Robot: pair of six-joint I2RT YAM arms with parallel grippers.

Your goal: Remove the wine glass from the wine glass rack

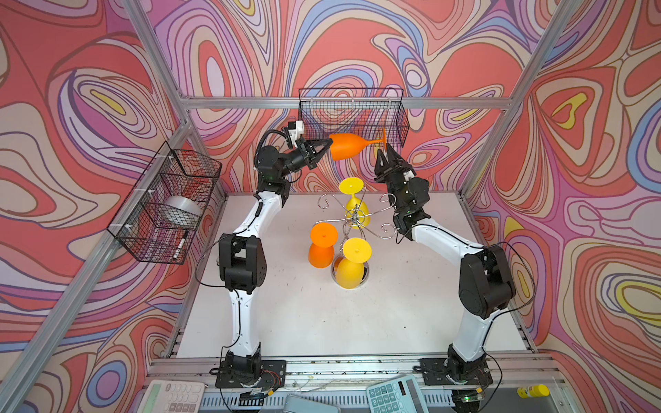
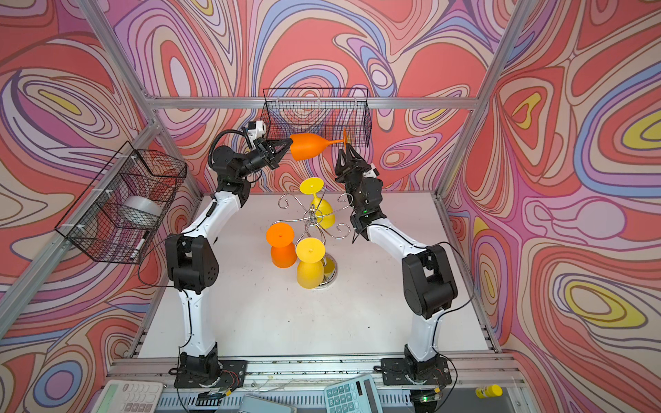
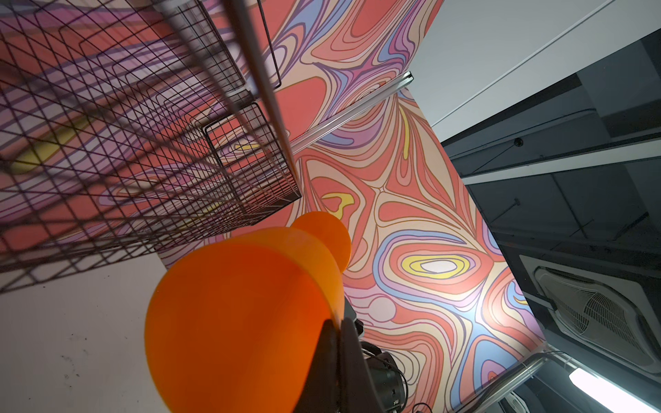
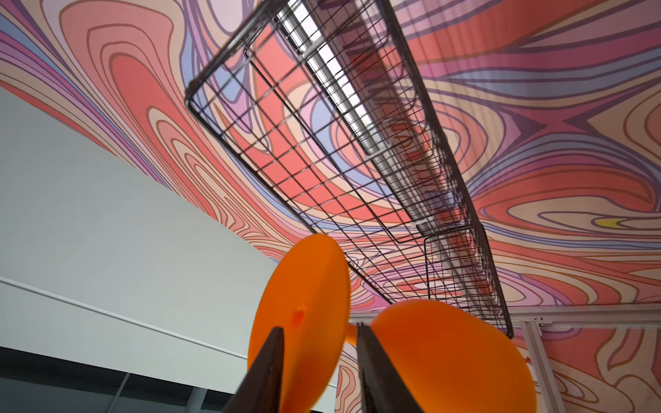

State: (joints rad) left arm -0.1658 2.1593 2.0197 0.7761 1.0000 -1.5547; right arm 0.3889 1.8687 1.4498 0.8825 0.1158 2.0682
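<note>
Left gripper (image 1: pixel 327 144) clamped shut on bowl rim of glass (image 1: pixel 345 148); right gripper (image 1: pixel 384 153) with jaws parted, fingers (image 4: pixel 266 372) astride edge of glass foot in right wrist view, contact not discernible. Glass orange, clear of rack, held horizontal in air above rear of table (image 1: pixel 286 321), bowl toward left gripper, foot toward right gripper, just in front of lower edge of rear basket (image 1: pixel 352 111). Side basket (image 1: pixel 161 203) on left frame rail, silver round item (image 1: pixel 182 211) inside. Rack (image 1: pixel 354 218) upright near table centre, chrome arms curled at tips, round base (image 2: pixel 329 270) mostly hidden. Three more glasses hung upside down from rack arms: front yellow glass (image 1: pixel 352 275), left orange glass (image 1: pixel 322 250), rear yellow glass (image 1: pixel 357 211). White calculator (image 1: pixel 175 395) and teal calculator (image 1: pixel 393 395) on near ledge; yellow bottle (image 1: pixel 534 391) at near right corner.
</note>
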